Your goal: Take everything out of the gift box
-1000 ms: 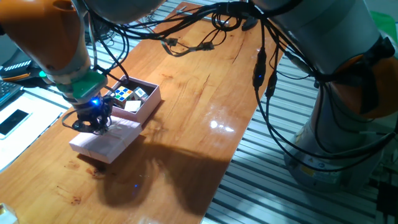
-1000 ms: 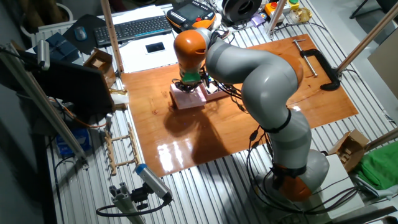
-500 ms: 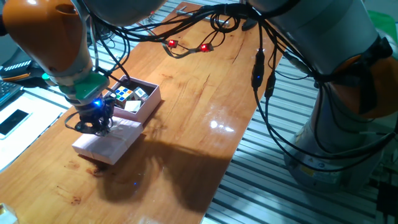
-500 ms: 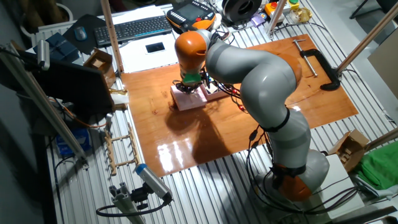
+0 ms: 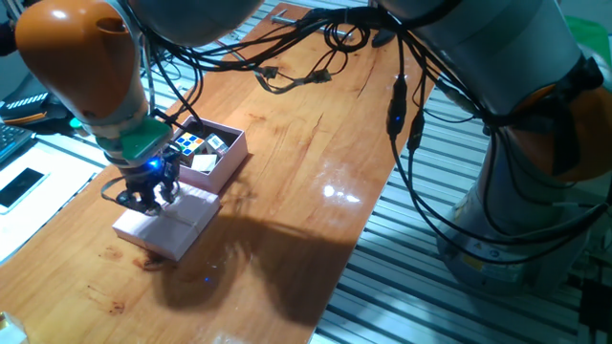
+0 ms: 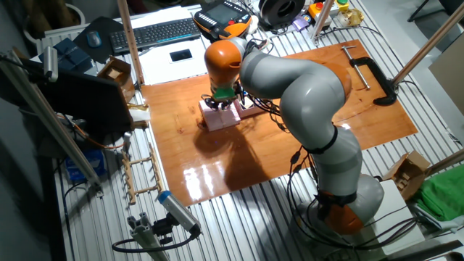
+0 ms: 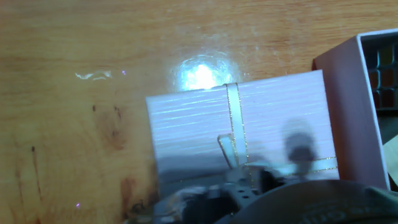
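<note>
- The gripper (image 5: 145, 194), at left of one fixed view, sits low over the pink lid (image 5: 170, 222); whether its jaws are open or grip the ribbon cannot be told.
- If the ribbon snags, lifting could drag the lid into the gift box (image 5: 226, 161), which it touches.
- The box holds a puzzle cube (image 5: 187, 144) and whitish piece (image 5: 204, 162); a knock could spill them.
</note>
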Controlling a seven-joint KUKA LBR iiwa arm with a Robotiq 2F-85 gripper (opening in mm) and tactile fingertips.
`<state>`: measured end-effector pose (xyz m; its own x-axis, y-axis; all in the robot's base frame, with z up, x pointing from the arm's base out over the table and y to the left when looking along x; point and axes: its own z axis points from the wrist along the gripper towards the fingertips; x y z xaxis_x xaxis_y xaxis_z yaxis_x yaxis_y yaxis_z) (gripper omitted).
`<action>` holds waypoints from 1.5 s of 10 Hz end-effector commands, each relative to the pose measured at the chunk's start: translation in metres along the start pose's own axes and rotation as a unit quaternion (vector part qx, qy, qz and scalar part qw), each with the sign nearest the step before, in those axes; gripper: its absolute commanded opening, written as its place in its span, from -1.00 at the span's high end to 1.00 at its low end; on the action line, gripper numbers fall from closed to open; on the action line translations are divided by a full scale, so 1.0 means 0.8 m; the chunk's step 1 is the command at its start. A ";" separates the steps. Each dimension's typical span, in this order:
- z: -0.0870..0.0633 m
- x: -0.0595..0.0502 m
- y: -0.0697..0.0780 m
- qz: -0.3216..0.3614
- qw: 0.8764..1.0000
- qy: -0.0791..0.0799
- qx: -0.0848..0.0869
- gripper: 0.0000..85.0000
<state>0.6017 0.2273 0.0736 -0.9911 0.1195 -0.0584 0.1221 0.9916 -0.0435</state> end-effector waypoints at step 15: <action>-0.074 -0.041 -0.124 -0.020 1.000 0.004 -0.002 -0.19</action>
<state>0.6197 0.1265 0.1388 -0.9957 0.0790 -0.0484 0.0810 0.9958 -0.0422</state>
